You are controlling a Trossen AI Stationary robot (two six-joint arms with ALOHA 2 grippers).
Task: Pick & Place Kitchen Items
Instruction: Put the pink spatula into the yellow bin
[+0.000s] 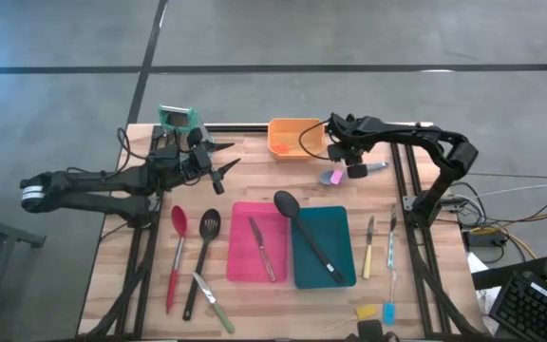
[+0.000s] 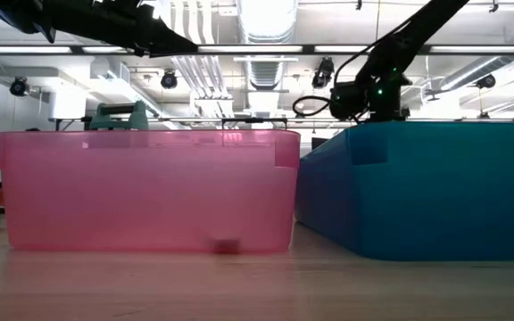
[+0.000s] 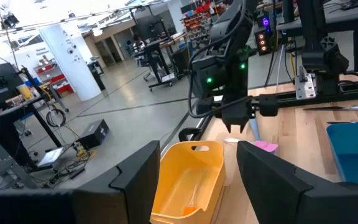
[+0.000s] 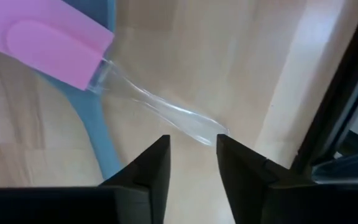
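Observation:
A small spatula with a pink head and a clear handle lies on the table at the far right, across a light blue utensil. It also shows in the high view. My right gripper is open and points down just above the clear handle's free end; it also shows in the high view. My left gripper is open and empty, held level at the far left and facing the orange bin.
A pink tray holds a knife and a teal tray holds a black spoon. A red spoon, a black slotted spatula and knives lie around them. The grater stands at the far left.

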